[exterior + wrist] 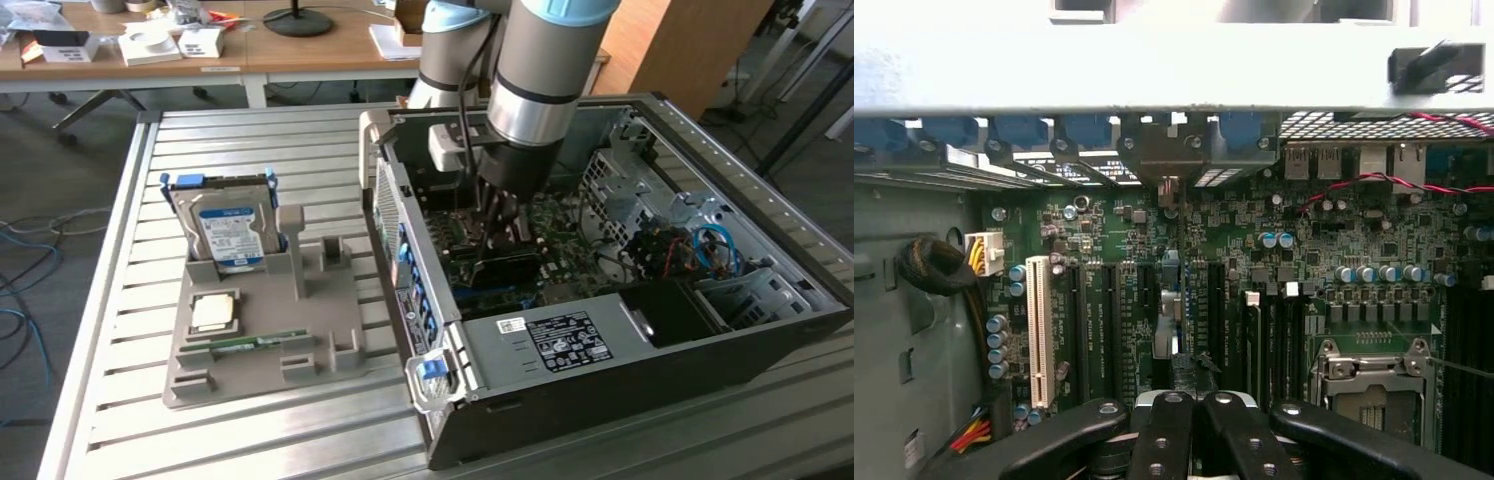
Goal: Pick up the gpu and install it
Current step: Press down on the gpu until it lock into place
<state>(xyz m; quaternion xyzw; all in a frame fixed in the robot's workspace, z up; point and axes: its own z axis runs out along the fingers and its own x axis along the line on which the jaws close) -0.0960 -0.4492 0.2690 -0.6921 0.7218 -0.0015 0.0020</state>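
Probably a robotics lab; slatted metal table (200,440); cluttered wooden desks (307,50).

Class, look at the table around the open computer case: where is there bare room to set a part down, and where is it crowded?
Bare slats lie between the grey holder tray and the table edge at the exterior view's left, and ahead of the tray toward the camera. The strip between tray and computer case is narrow. Inside the case is crowded: motherboard, cables, arm.

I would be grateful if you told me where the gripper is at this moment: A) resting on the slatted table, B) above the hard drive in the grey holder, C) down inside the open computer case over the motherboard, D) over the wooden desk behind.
C: the gripper reaches down inside the open computer case, just above the green motherboard.
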